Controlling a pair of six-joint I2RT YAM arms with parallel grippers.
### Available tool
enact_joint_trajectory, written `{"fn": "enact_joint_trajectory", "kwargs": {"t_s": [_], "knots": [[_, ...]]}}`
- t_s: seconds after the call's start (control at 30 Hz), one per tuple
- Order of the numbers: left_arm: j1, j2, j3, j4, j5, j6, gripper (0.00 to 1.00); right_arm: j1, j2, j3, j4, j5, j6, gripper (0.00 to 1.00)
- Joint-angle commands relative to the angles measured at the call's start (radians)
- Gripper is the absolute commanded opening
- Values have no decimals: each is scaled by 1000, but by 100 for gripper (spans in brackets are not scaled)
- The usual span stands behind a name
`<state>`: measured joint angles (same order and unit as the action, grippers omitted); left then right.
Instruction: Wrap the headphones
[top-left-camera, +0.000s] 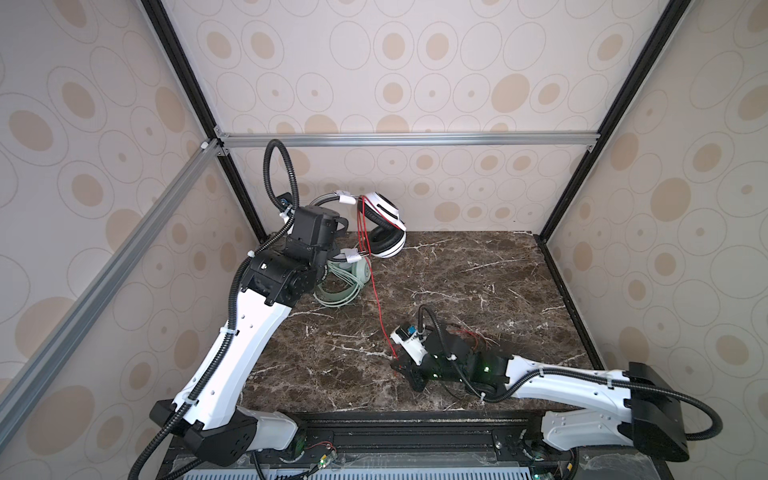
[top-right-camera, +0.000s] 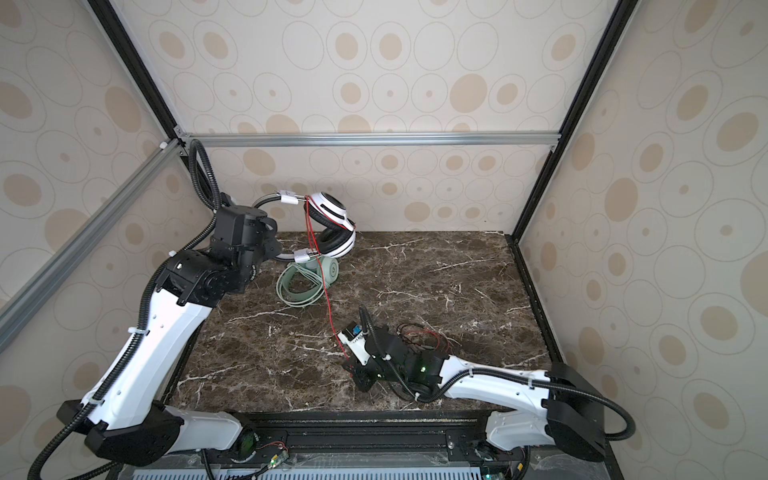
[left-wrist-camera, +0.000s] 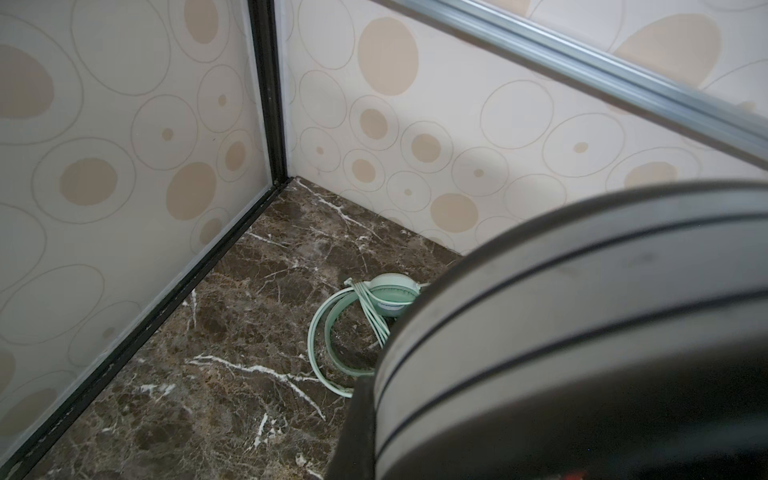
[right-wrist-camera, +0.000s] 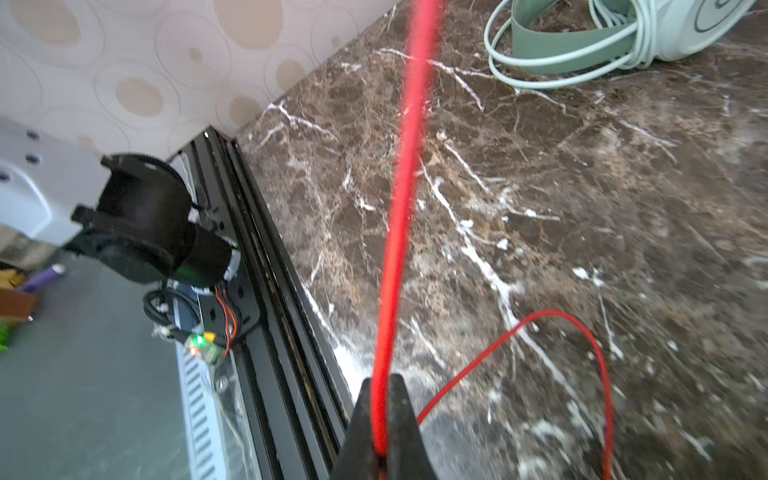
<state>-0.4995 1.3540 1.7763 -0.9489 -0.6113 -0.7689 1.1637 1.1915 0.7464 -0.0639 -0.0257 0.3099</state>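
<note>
Red cable (right-wrist-camera: 399, 208) was clenched in the right gripper (right-wrist-camera: 381, 388) and ran from it to the white-and-black headset (top-left-camera: 388, 245), grasped by the left gripper (top-left-camera: 337, 235) above the mint-green headset (top-left-camera: 360, 272).

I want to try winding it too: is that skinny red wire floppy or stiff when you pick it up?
Probably floppy: the thin red cable looks straight only where the right gripper, jaws shut on it, holds it taut; its loose end curls on the brown marble tabletop. Likely very light, being so thin beside the white-and-black headset it hangs from.
</note>
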Motion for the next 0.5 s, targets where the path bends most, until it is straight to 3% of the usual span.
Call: {"fn": "enact_joint_trajectory", "kwargs": {"t_s": [0.0, 0.27, 0.47], "knots": [[8, -26, -2, 5, -67, -108, 0, 57, -119, -16, -210, 168, -37, 0], [10, -45, -128, -14, -48, -147, 0, 112, -320, 3, -415, 311, -50, 0], [1, -43, -284, 23, -1, -153, 0, 112, -350, 72, -529, 405, -140, 0]]}}
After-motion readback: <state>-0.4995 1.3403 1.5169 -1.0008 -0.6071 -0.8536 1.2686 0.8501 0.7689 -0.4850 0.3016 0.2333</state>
